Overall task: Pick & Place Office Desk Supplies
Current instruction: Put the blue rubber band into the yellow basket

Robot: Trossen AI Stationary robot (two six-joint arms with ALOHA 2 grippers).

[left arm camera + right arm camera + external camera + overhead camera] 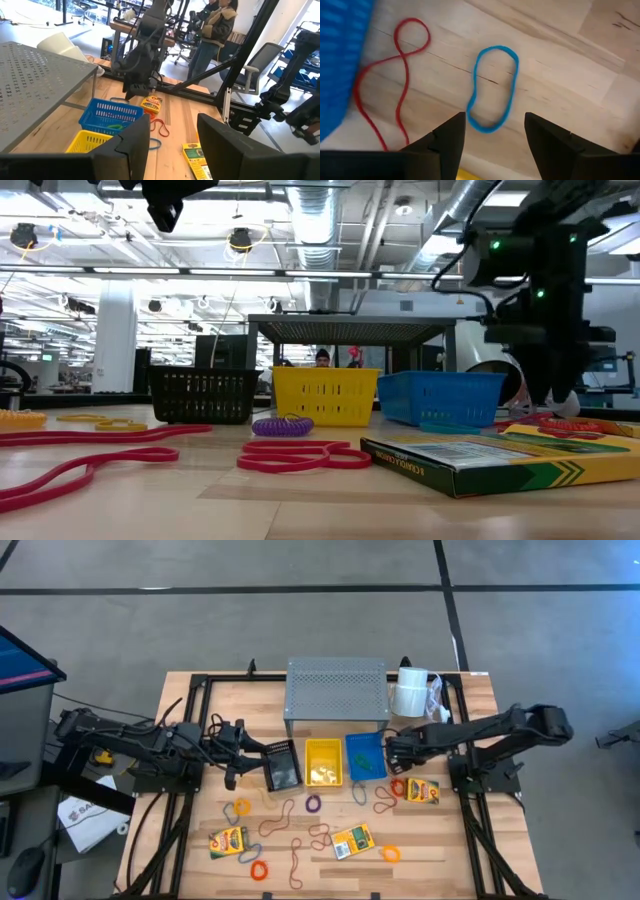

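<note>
Three yellow-and-green crayon boxes [423, 790] [352, 840] [228, 840] lie flat on the wooden table among many loose rubber bands [312, 804]. My right gripper [393, 753] is open and empty. It points down beside the blue basket [365, 755], above a blue band [492, 90] and a red band [395, 75] that lie flat on the wood. My left gripper [245, 755] is open and empty, raised beside the black basket [282, 765]. Its fingers show in the left wrist view [172, 135].
A yellow basket [323, 761] stands between the black and blue ones. The grey perforated riser [336, 690] and a white roll [408, 692] stand behind them. Black frame rails [470, 800] run along the table's sides. A person [215, 30] stands beyond the table.
</note>
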